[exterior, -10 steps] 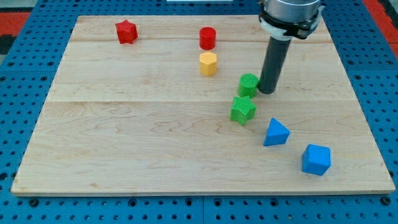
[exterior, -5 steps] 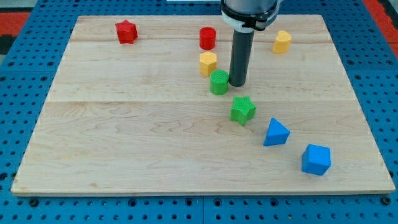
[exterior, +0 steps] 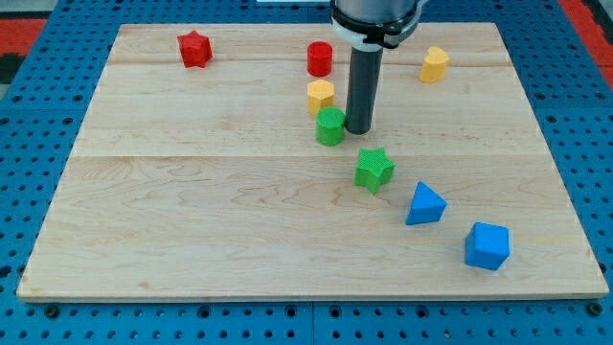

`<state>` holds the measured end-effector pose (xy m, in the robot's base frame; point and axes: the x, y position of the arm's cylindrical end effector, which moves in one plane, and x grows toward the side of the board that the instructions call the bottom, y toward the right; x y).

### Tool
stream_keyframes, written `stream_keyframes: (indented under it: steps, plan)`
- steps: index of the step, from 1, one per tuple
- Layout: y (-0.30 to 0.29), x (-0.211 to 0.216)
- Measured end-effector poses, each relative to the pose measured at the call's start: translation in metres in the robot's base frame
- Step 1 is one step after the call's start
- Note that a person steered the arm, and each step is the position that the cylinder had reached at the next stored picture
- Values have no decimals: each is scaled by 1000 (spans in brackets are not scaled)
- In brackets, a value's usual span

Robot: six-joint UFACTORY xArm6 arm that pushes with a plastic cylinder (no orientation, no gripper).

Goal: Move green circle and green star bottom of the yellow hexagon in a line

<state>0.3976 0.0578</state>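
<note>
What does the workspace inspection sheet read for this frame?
Surface: wooden board, flat.
Job's things: green circle just below yellow hexagon; green star lower right, apart.
Clutter: red star, red cylinder, second yellow block, blue pyramid-like block, blue cube-like block.
Pincer: none; my tip at the green circle's right.
Cables: nothing seen.
Surroundings: blue perforated table.

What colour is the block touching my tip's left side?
Green: the green circle, beside my tip in the camera view.
</note>
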Motion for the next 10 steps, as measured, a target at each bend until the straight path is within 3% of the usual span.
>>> stream_keyframes:
  steps: [1,2,3,4,8,9,10]
  plan:
    - [-2,0]
    - [48,2]
    - [103,27]
    - [121,59]
    - [4,76]
    - [21,72]
    - [105,55]
